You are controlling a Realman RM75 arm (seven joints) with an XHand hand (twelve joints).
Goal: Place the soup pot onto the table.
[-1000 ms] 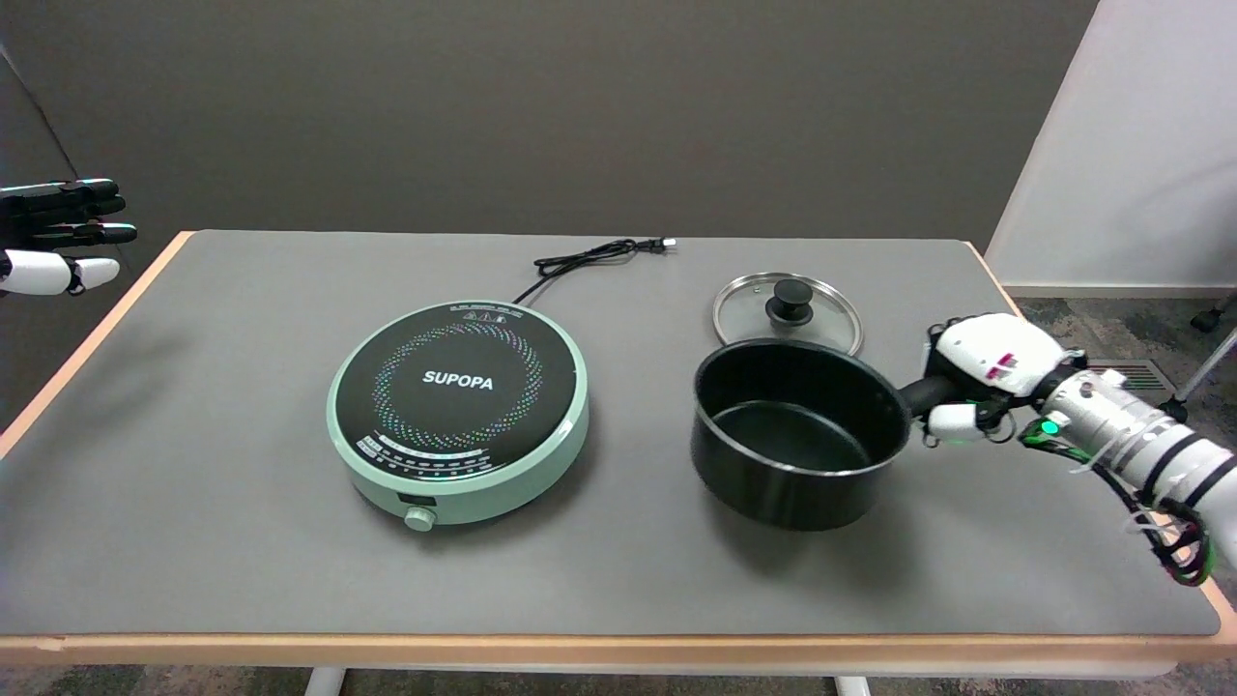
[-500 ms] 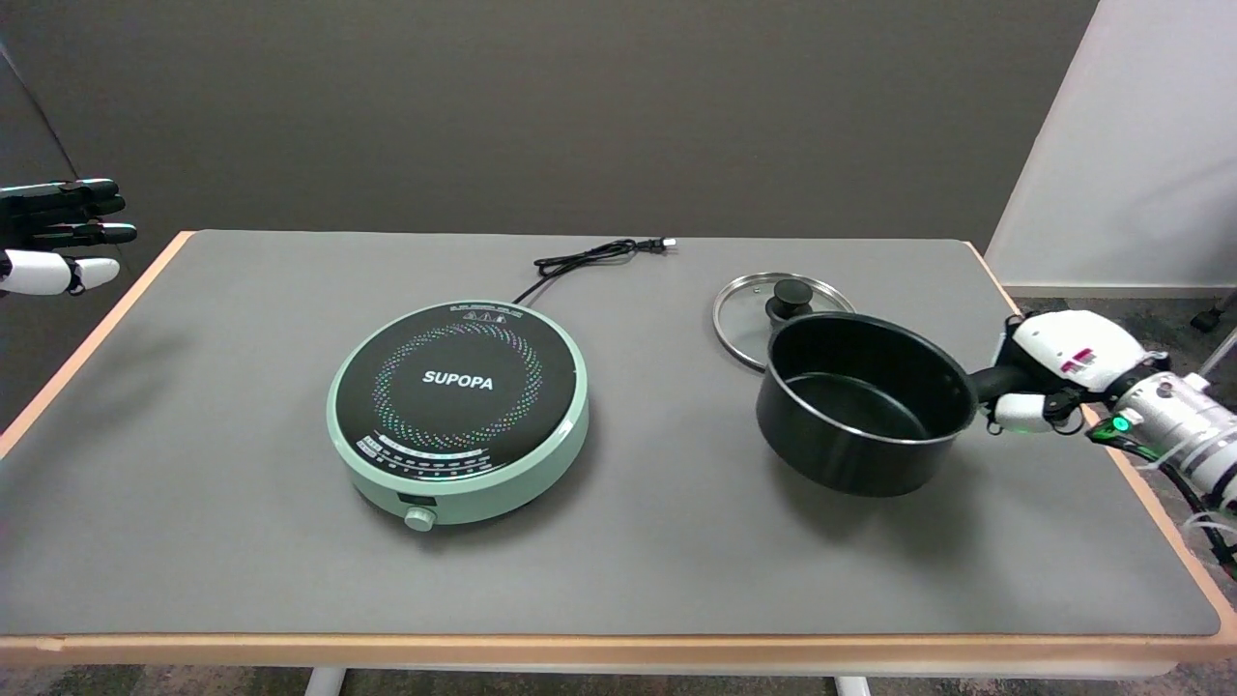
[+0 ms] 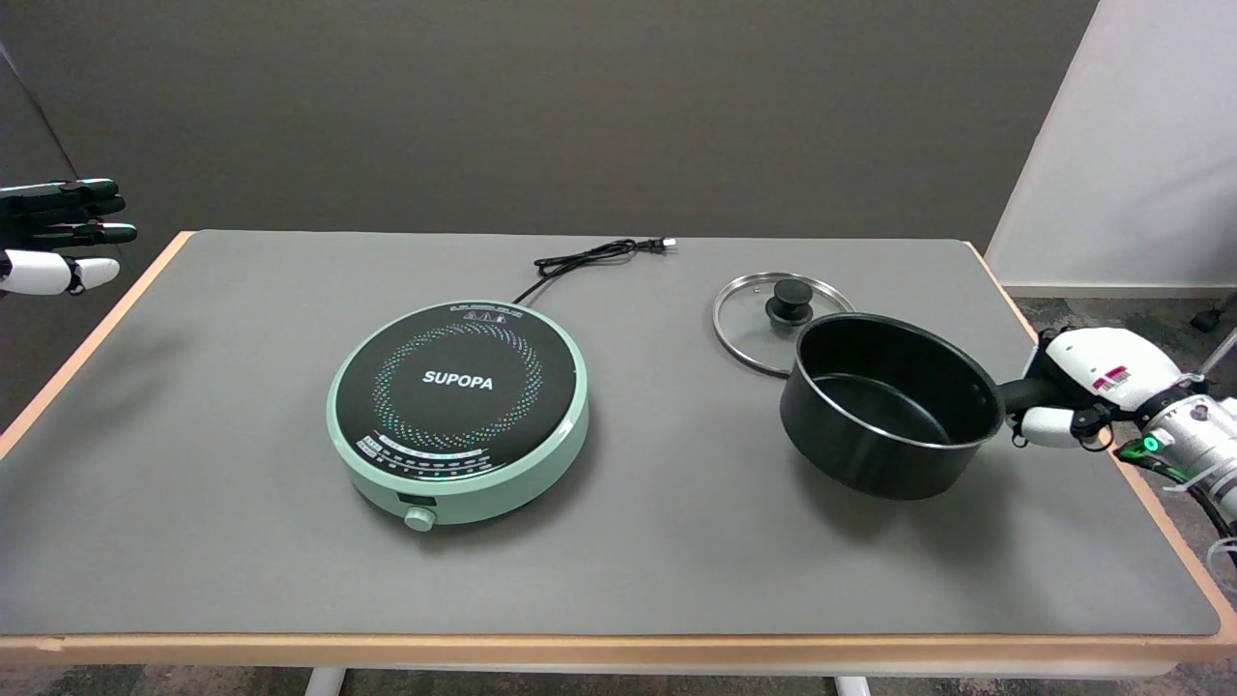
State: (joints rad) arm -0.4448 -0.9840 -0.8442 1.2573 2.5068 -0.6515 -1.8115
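- The grey counter (image 3: pixel 242 541) carries everything.
- The green induction cooker (image 3: pixel 458 410) (marked SUPOPA) sits left of centre.
- The black soup pot (image 3: pixel 889 406) is at the counter's right side, overlapping the glass lid (image 3: pixel 763 314).
- The right hand (image 3: pixel 1087 387) grips the pot's handle.

there is one view only, from a camera set above the near edge of the table (image 3: pixel 193 541), looking down and across toward the far edge and the dark wall (image 3: pixel 541 106) behind. it stands back enough to take in all four table edges.
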